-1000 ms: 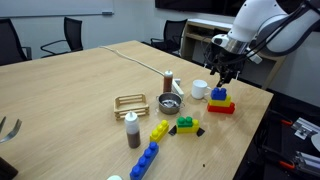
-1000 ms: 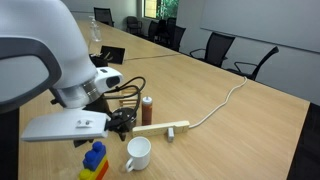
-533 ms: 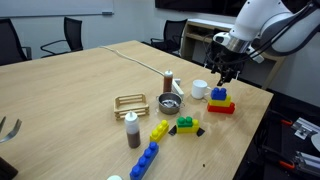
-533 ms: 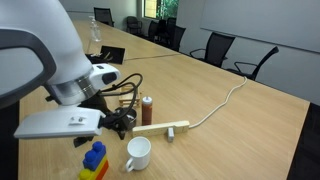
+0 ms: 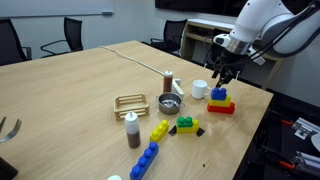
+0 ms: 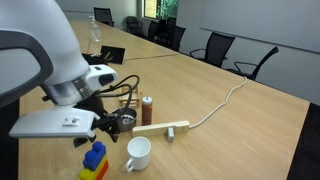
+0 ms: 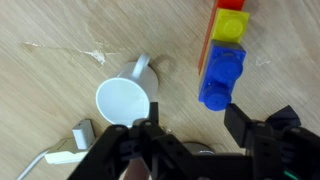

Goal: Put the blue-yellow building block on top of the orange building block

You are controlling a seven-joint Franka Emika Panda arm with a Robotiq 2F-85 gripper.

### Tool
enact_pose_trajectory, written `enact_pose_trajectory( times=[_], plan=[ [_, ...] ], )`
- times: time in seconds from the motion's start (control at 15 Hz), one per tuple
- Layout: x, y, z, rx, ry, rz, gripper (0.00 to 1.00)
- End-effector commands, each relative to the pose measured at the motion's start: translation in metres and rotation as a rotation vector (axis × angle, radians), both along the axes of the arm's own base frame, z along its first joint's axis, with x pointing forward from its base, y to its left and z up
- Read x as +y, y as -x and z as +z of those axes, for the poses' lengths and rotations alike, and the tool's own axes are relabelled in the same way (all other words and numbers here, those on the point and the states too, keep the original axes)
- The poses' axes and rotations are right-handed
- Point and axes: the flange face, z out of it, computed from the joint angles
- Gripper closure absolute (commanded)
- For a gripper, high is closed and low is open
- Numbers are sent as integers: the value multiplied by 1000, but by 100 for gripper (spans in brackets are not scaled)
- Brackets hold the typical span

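The blue-yellow building block rests on the flat red-orange building block near the table's right edge. In the wrist view the blue-yellow block lies along the orange block, whose edge shows beside it. The stack also shows in an exterior view. My gripper hovers just above the stack, open and empty. In the wrist view my gripper is open with the blue end of the block just beyond the jaws, not touching.
A white cup stands next to the stack and shows in the wrist view. A green block, an all-yellow block, a long blue block, a brown bottle, a metal bowl and a wooden rack lie mid-table.
The arm has barely moved in an exterior view. The blocks have not moved and the gripper has begun to close.
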Motion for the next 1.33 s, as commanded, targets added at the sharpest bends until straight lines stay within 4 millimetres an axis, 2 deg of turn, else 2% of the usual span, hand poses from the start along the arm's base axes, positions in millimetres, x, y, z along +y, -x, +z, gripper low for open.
enact_pose_trajectory(
  times=[0.0,0.27,0.4,1.27],
  plan=[
    [4,8,3,28,-17,-28,61],
    [4,10,1,48,-24,-42,89],
    [3,10,0,56,-26,-49,99],
    [1,15,-7,98,-28,-70,100]
  ],
)
